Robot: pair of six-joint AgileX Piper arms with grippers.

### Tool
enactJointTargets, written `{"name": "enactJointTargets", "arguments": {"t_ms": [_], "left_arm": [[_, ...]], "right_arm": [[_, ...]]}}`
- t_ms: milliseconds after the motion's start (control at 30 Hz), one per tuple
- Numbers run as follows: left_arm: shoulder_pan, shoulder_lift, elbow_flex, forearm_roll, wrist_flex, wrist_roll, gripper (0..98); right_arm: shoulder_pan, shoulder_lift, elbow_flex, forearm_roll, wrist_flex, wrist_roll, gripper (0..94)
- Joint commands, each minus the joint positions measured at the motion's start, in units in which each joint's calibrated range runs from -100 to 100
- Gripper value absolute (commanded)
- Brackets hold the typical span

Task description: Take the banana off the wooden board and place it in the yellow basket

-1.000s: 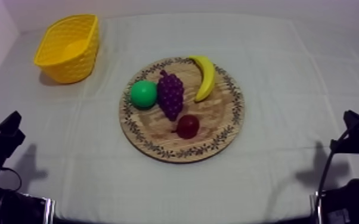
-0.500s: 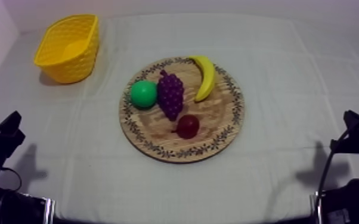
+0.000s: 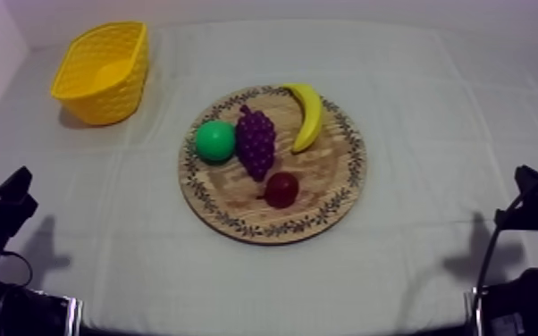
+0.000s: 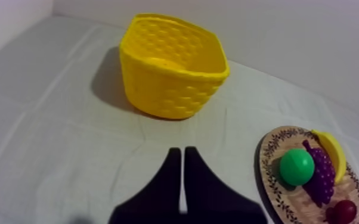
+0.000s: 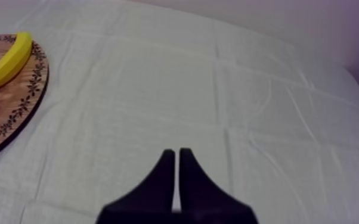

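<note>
A round green toy fruit [image 3: 214, 140] lies just beside a bunch of purple toy grapes [image 3: 256, 143], at its left in the top view. A small red fruit [image 3: 281, 189] sits near the grapes' lower tip. Around them spreads a creased, grey-white cloth-covered table [image 3: 433, 134].

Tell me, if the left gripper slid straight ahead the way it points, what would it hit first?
Probably the yellow basket: its near wall stands straight ahead of the shut left gripper, with bare cloth between. Height is hard to judge.

Left end effector [image 4: 182, 156] closed on nothing, right end effector [image 5: 176, 156] closed on nothing
</note>
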Motion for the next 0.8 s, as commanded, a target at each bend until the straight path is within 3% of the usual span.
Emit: {"name": "enactJointTargets", "arguments": {"t_ms": [0, 200, 467, 767], "left_arm": [[0.0, 0.0, 0.0, 0.02, 0.0, 0.0, 0.1], [0.0, 0.0, 0.0, 0.02, 0.0, -3.8, 0.1], [0.1, 0.0, 0.0, 0.02, 1.6, -2.2, 0.1], [3.8, 9.1, -2.3, -0.15, -5.9, -2.4, 0.1]], "right_arm": [[0.0, 0.0, 0.0, 0.0, 0.0, 0.0, 0.4], [0.0, 0.0, 0.0, 0.0, 0.0, 0.0, 0.4], [0.0, 0.0, 0.0, 0.0, 0.0, 0.0, 0.4], [0.0, 0.0, 0.0, 0.0, 0.0, 0.0, 0.4]]}}
